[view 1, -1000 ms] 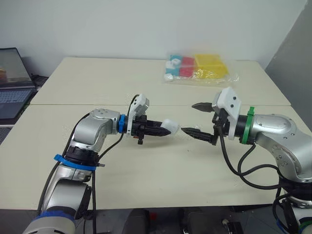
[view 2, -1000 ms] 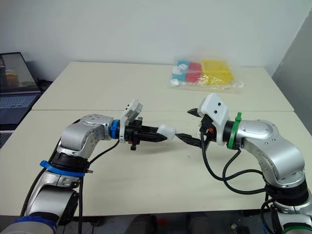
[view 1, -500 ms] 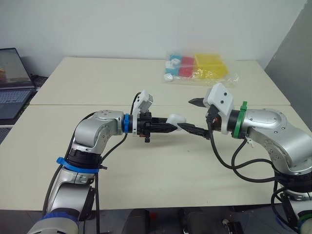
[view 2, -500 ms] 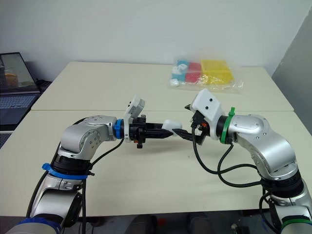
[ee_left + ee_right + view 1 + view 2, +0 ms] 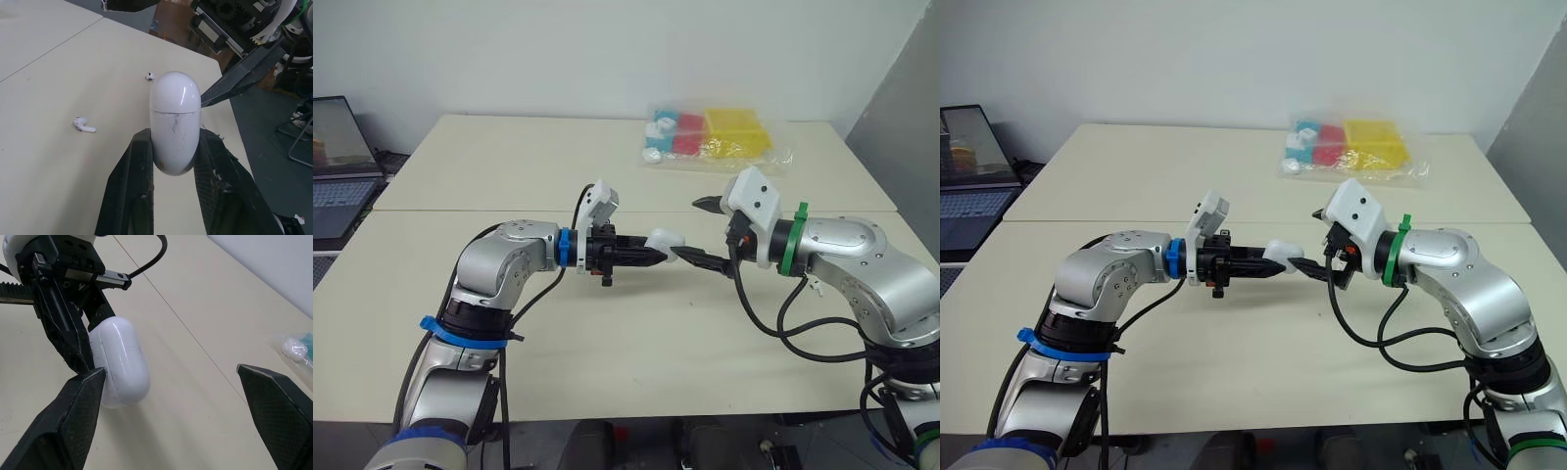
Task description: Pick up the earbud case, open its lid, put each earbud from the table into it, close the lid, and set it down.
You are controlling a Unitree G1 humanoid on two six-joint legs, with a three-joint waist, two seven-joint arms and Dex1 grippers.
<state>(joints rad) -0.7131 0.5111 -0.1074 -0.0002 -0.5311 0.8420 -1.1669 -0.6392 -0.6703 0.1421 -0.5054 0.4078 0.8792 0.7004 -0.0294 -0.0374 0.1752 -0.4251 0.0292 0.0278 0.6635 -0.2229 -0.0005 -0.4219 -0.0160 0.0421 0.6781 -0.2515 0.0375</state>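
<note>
Left wrist view: two earbuds (image 5: 84,125) (image 5: 148,75) on table (image 5: 49,73); left fingers (image 5: 131,196) clamp one case (image 5: 175,122), right fingers (image 5: 63,431) spread apart.

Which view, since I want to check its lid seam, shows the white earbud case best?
The left wrist view: the glossy white oval earbud case faces the camera, clamped by the left gripper, lid seam closed. The right wrist view shows its side, one edge behind a finger of the right gripper. The eye views show it from afar.

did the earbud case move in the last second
Yes. The earbud case, gripped by the left gripper, has shifted toward the robot's right and nearer the table seam, closing on the right gripper.
</note>
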